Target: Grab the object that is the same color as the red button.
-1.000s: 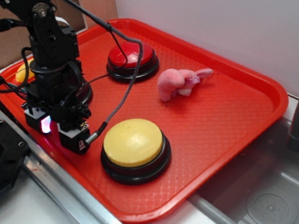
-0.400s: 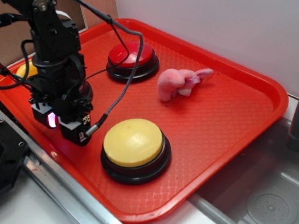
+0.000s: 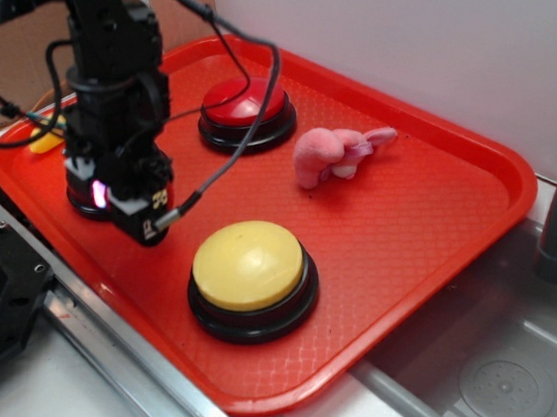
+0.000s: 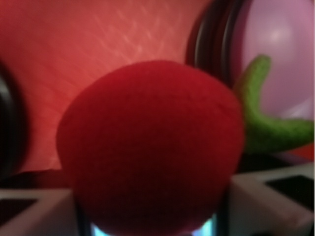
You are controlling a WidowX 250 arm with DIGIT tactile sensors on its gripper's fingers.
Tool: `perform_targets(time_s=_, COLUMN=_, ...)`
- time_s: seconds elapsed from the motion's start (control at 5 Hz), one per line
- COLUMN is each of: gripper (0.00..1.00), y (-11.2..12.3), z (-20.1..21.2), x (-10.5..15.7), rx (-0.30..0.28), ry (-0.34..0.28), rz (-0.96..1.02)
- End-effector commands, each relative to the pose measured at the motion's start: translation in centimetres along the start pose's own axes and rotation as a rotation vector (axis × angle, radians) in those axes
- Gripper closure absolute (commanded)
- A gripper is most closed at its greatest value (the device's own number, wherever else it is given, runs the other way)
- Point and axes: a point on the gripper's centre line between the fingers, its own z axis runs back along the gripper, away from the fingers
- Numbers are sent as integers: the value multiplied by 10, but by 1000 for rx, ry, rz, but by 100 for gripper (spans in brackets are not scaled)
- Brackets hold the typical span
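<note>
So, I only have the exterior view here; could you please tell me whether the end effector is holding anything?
Observer: Yes. In the wrist view, a red plush ball sits between the fingers of the end effector.
Operator: Thank you. Is the ball plain red all over?
Observer: No, a green felt leaf sticks out on its right side.
Operator: And what is behind it?
Observer: A pink button with a black rim shows beyond the leaf, at the upper right of the wrist view.
</note>
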Motion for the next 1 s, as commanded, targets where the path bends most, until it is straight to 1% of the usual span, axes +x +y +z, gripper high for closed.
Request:
perform_targets(time_s=0.0, gripper=100, y=-6, z=92, x=36, rx=-12, ry=-184, rz=-46)
perform_targets(time_s=0.2, gripper=100, y=-3, z=120, x=51, rx=-72, ry=-207, rz=-39)
perform_targets(time_s=0.4, gripper=100, y=4, z=136, x=55, rx=-85, ry=-228, rz=-18)
perform_targets(time_s=0.6, gripper=100, y=12, z=137, x=60, rx=-143, ry=-199, rz=4)
perform_targets(time_s=0.8, gripper=100, y=14, z=135, x=60, rx=-105, ry=-208, rz=4)
